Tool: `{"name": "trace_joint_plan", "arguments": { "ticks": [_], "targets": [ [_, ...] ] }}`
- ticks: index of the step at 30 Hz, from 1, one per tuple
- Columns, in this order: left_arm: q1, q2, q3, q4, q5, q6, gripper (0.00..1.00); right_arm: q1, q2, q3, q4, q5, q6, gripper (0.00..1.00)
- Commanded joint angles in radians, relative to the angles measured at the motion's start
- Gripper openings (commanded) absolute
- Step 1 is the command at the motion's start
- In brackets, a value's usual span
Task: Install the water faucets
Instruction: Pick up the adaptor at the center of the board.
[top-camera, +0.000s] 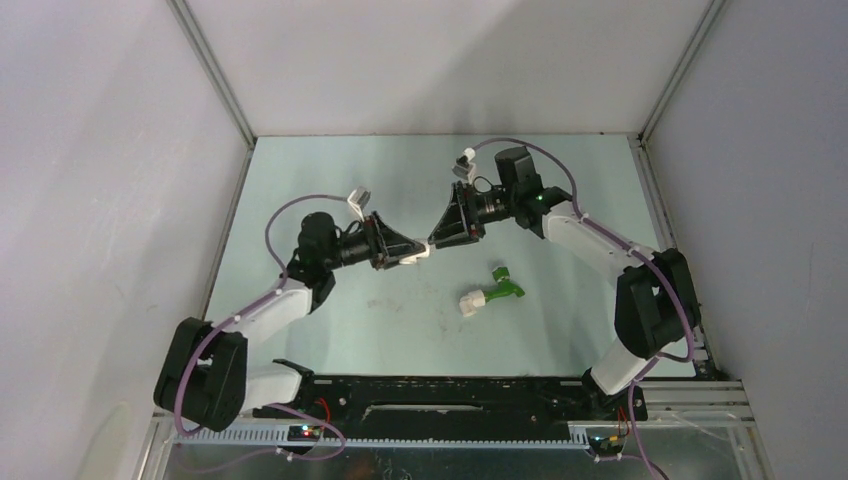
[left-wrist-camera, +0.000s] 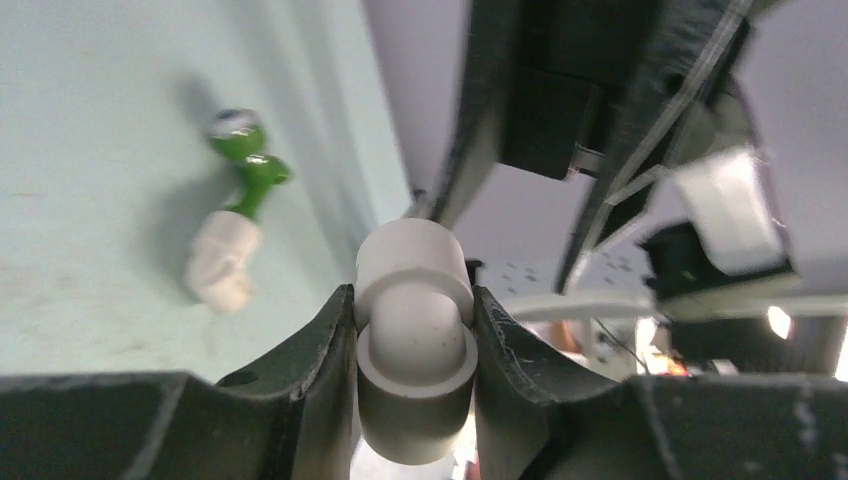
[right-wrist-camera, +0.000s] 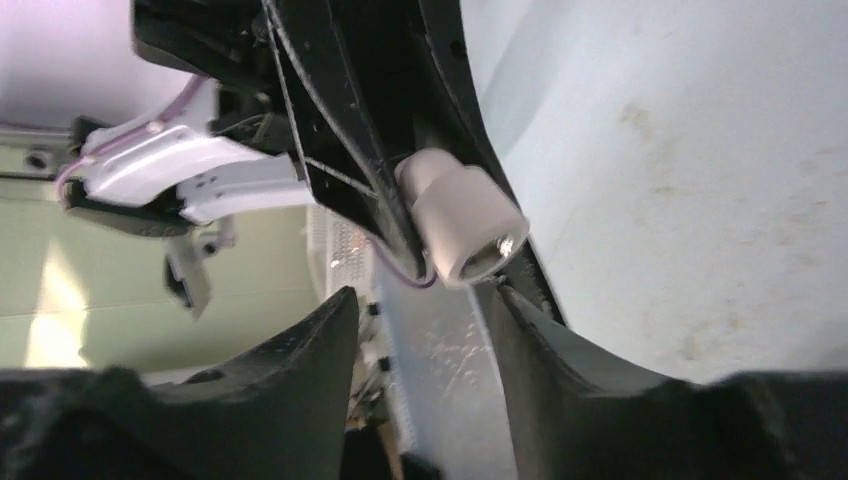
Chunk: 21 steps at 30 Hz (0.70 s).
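Handover of the white tap (left-wrist-camera: 413, 265) looks to be the step in hand. Left fingers (left-wrist-camera: 322, 370) are clenched on it, off the bench (top-camera: 340, 320). Right fingers (right-wrist-camera: 545, 340), at its 2 o'clock, stand spread and bare, just beside its end. Green tap (top-camera: 508, 283) lies at 4 o'clock, seemingly seated in a fitting (top-camera: 472, 301). Next, the right fingers need to back away from the tap.

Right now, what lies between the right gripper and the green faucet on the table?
Nothing: the top view shows only bare table between the right gripper and the green faucet. The white faucet is off that line, in the left gripper.
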Motion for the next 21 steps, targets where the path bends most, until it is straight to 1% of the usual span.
{"name": "trace_joint_plan", "arguments": {
  "ticks": [1, 2, 4, 5, 6, 8, 9, 10, 12, 15, 18, 21],
  "targets": [
    [0.082, -0.021, 0.136, -0.572, -0.149, 0.419, 0.00, -0.023, -0.062, 0.115, -0.337, 0.196, -0.285, 0.61],
    [0.109, -0.020, 0.175, -0.715, -0.213, 0.497, 0.00, -0.023, -0.071, 0.133, -0.397, 0.255, -0.333, 0.66],
    [0.155, -0.005, 0.259, -0.934, -0.360, 0.649, 0.00, -0.023, -0.098, 0.154, -0.494, 0.378, -0.412, 0.75],
    [0.180, 0.010, 0.301, -1.025, -0.455, 0.705, 0.00, -0.024, -0.117, 0.155, -0.526, 0.465, -0.440, 0.79],
    [0.195, 0.027, 0.346, -1.097, -0.535, 0.756, 0.00, -0.024, -0.138, 0.155, -0.555, 0.513, -0.462, 0.83],
    [0.224, 0.074, 0.423, -1.200, -0.700, 0.820, 0.00, -0.026, -0.181, 0.153, -0.593, 0.664, -0.494, 0.89],
    [0.239, 0.098, 0.456, -1.236, -0.766, 0.842, 0.00, -0.031, -0.209, 0.142, -0.597, 0.731, -0.490, 0.95],
    [0.256, 0.122, 0.484, -1.265, -0.825, 0.854, 0.00, -0.050, -0.240, 0.123, -0.594, 0.794, -0.462, 0.99],
    [0.298, 0.174, 0.534, -1.300, -0.938, 0.867, 0.00, -0.120, -0.298, 0.069, -0.559, 0.791, -0.405, 0.99],
    [0.368, 0.246, 0.575, -1.323, -1.063, 0.855, 0.00, -0.237, -0.341, 0.011, -0.540, 0.719, -0.355, 0.99],
    [0.441, 0.347, 0.618, -1.336, -1.099, 0.830, 0.00, -0.294, -0.355, -0.017, -0.558, 0.696, -0.375, 0.99],
    [0.465, 0.460, 0.663, -1.341, -1.108, 0.828, 0.00, -0.309, -0.353, -0.025, -0.603, 0.691, -0.411, 0.99]
  ]
}}
